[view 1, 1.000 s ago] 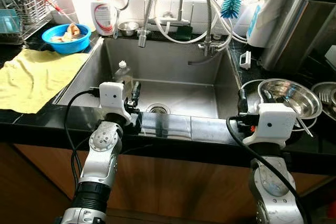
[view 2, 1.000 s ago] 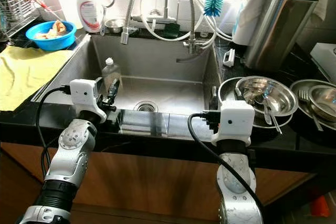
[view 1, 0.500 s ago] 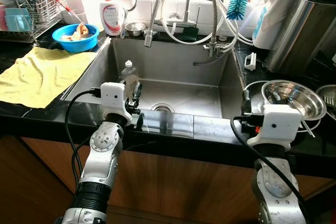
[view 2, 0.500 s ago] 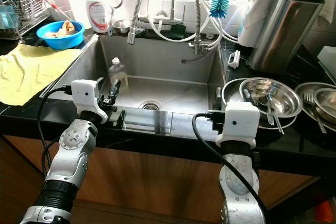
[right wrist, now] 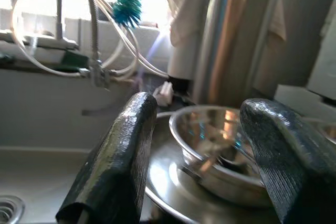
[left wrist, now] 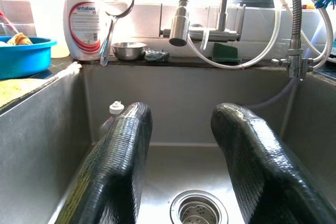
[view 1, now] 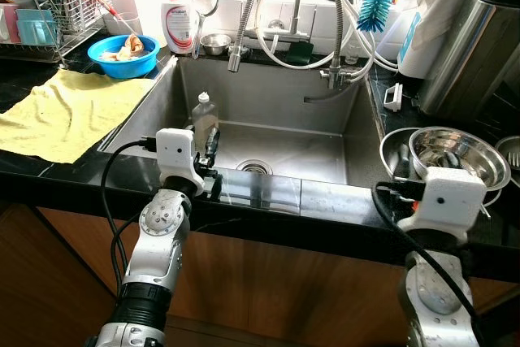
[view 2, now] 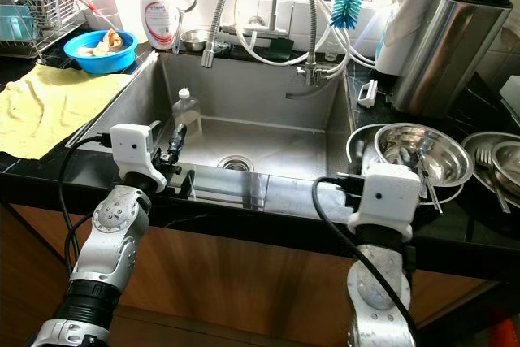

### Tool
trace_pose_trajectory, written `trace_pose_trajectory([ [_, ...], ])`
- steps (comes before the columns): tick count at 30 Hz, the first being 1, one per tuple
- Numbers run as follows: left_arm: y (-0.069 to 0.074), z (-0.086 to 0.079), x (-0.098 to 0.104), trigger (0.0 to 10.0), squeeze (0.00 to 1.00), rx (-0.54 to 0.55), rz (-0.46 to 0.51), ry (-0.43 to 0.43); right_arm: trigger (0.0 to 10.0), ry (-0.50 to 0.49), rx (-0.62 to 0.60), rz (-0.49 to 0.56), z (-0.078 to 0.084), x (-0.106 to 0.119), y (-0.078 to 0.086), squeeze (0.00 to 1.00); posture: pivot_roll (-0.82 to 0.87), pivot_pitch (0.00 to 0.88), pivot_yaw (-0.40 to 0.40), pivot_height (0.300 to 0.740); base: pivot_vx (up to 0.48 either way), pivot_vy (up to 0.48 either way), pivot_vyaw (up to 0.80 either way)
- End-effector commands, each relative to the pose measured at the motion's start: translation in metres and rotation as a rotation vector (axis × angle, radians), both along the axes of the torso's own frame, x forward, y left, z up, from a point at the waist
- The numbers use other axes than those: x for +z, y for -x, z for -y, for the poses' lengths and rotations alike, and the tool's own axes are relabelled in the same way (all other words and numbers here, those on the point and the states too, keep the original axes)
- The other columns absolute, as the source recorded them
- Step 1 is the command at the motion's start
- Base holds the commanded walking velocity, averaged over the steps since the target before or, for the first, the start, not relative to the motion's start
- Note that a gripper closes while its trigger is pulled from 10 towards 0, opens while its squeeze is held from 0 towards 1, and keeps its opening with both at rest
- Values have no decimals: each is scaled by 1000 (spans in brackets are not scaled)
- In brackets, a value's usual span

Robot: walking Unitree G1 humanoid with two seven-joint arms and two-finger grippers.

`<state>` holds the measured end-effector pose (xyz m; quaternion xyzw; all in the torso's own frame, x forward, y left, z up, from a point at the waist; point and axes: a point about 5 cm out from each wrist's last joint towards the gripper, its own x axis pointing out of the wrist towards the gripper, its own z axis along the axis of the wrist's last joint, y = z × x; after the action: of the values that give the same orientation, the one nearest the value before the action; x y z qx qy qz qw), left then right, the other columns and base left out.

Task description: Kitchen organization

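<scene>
A steel sink (view 1: 276, 99) lies in front of me, with a clear plastic bottle (view 1: 205, 115) standing upright at its left side. My left gripper (left wrist: 181, 119) is open over the sink's near rim and points into the basin, the bottle (left wrist: 115, 109) just beyond its left finger. My right gripper (right wrist: 202, 108) is open over the counter to the right of the sink. It faces a steel bowl (view 1: 459, 148) that holds utensils and sits on a plate. Neither gripper has anything between its fingers.
A yellow cloth (view 1: 65, 111), a blue bowl (view 1: 123, 54) and a dish rack (view 1: 49, 6) are on the left counter. A soap bottle (view 1: 180, 22), hoses and a blue brush (view 1: 375, 6) line the back. A tall steel canister (view 1: 471, 46) stands at the right.
The whole picture has slid to the right, so the camera has moved. Both grippers stay open, the left in about the same place relative to the sink, the right a little further to the right.
</scene>
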<state>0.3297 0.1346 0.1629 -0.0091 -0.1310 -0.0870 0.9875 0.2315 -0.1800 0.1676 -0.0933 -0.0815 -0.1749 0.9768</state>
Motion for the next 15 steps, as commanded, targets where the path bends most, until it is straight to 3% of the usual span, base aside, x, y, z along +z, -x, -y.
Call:
trace_pose_trajectory([
  [1,2,1,-3,10000,0,-10,-11,3,10000,-10,-9,4,2,2,2,0,-150,0,-11,740,0,0,0],
  [15,2,2,-4,10000,0,-12,-15,-1,10000,-19,87,-44,-9,-3,-3,0,-147,0,-13,740,0,0,0],
])
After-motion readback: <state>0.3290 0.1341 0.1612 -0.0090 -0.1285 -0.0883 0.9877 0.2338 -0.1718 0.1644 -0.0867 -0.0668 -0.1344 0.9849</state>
